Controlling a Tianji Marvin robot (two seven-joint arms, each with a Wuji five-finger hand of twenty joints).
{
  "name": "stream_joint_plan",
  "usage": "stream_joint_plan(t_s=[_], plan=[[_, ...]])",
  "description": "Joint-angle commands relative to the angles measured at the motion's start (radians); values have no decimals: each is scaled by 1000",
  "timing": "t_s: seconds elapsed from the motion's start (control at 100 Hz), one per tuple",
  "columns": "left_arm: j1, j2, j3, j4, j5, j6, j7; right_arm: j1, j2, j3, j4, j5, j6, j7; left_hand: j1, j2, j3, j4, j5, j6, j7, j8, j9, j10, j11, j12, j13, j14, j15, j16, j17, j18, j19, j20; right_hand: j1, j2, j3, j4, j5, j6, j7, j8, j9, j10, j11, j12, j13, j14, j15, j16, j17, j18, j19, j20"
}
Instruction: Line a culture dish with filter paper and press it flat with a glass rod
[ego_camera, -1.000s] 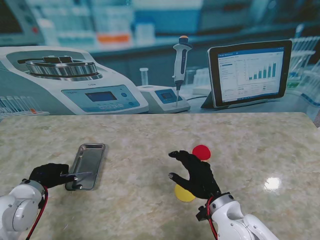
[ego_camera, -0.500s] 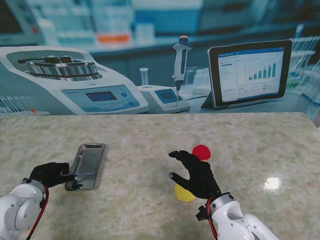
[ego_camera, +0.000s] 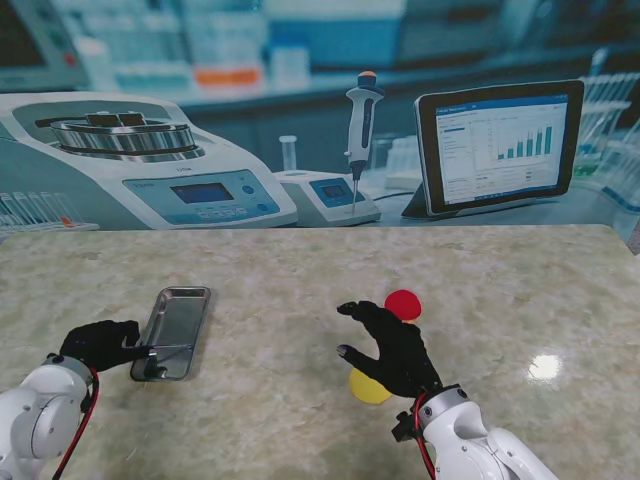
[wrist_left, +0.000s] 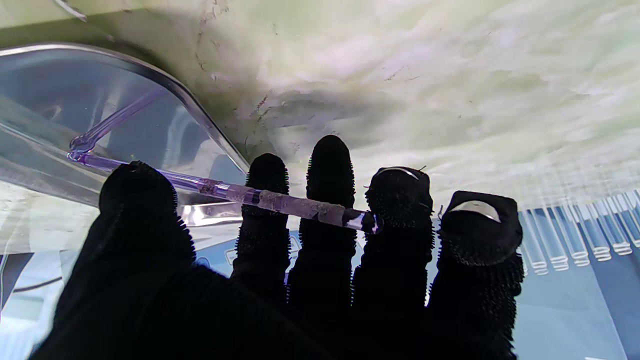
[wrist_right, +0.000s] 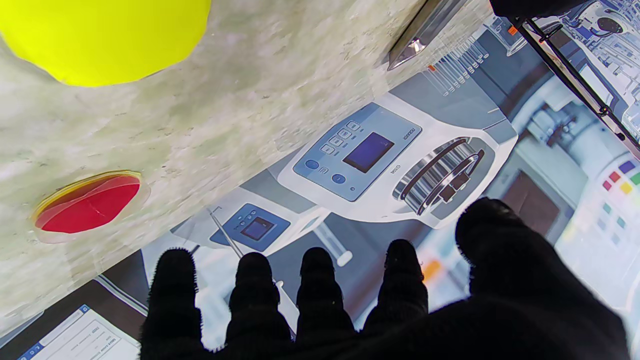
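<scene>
Two hands: left hand (ego_camera: 100, 345) opens, letting down glass rod (wrist_left: 225, 191) at steel tray's (ego_camera: 178, 325) 7 o'clock corner. Right hand (ego_camera: 392, 347) spread, unladen, over yellow filter paper (ego_camera: 366, 388).

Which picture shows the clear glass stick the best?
The left wrist view: the thin clear glass rod lies across the left robot hand's fingers, one end in the metal tray. The stand view shows only a faint line; the right wrist view, nothing.

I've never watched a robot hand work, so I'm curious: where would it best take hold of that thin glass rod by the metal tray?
Probably near the end that sticks out past the tray, coming from the robot's left. The glass rod lies across the left hand fingers, its far tip inside the tray, so thumb against fingers could pinch it.
</scene>
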Motion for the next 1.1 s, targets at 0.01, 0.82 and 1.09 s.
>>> stream_joint_plan(t_s=[0.01,0.82,1.09], plan=[[0,0,1,-3,4,4,-3,-7,-5,-2,-5,5,1,2,12,33,-24,22,-24,28,-52,-64,-43,31,-60,-45,-30,26,-30,-19,-14,13,-8,35,6,35,-22,21,-18,-4,14,9,-29,-8,5,-2,-29,-4,21,8,-9,-9,15,1],[-8,-1,5,0,2,8,4,-7,-6,-4,-5,9,2,1,10,31,-25,21,21,94,-317,-422,-120,52,-406,-383,-85,63,-553,-303,-166,113,-268,-157,6,37,-24,21,-23,-3,31,-6,-29,-8,10,-5,-30,-3,20,7,-9,-9,16,-4],[-9,-2,2,1,-7,6,15,-7,-6,-4,-6,10,0,1,8,32,-26,21,25,121,-463,-507,-177,48,-512,-486,-145,36,-815,-446,-277,148,-571,-357,6,37,-25,21,-24,-5,36,-11,-29,-8,11,-5,-29,-3,21,7,-9,-9,16,-6]])
